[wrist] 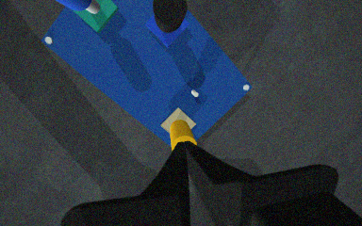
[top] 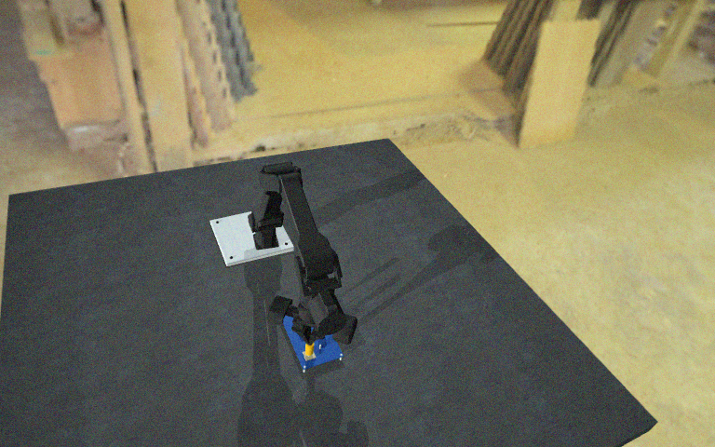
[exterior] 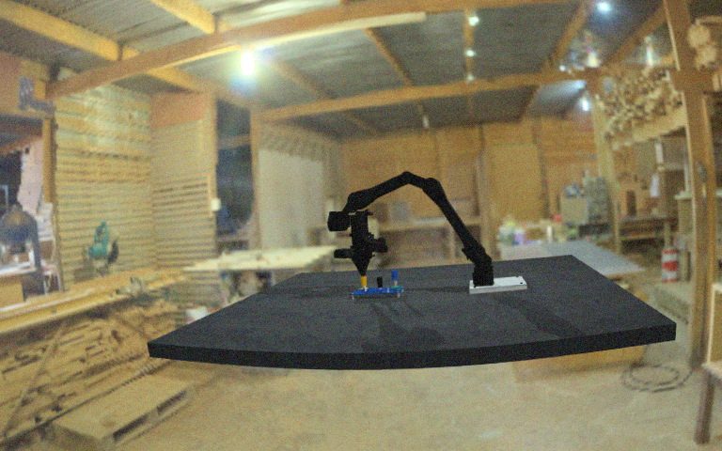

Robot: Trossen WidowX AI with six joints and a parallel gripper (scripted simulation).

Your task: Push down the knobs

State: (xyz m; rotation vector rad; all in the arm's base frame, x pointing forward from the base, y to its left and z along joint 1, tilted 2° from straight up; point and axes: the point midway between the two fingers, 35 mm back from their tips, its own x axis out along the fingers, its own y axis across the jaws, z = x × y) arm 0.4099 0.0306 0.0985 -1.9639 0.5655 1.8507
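1. Pressing step, judged in hand: gripper (top: 310, 341) (exterior: 363, 274) (wrist: 184, 147) clenched, empty, tips at top of yellow knob (top: 309, 349) (exterior: 363, 282) (wrist: 179, 131), near end of circuit board (top: 330, 352) (exterior: 375, 292) (wrist: 141, 101).
2. Next, likely: straight, gentle push; seating unconfirmed.
3. Count: one board, three knobs. Blue knob (exterior: 394, 276) (wrist: 74, 3) shows bare shaft; black knob (exterior: 379, 282) (wrist: 170, 15) stands between.

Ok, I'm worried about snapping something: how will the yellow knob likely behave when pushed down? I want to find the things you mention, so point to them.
The yellow knob (top: 309, 349) (exterior: 363, 282) (wrist: 180, 132) looks stiff, so it should pass force straight down. Being tall on a small pale base (wrist: 169, 123), it might tip or lever if pushed off-centre.
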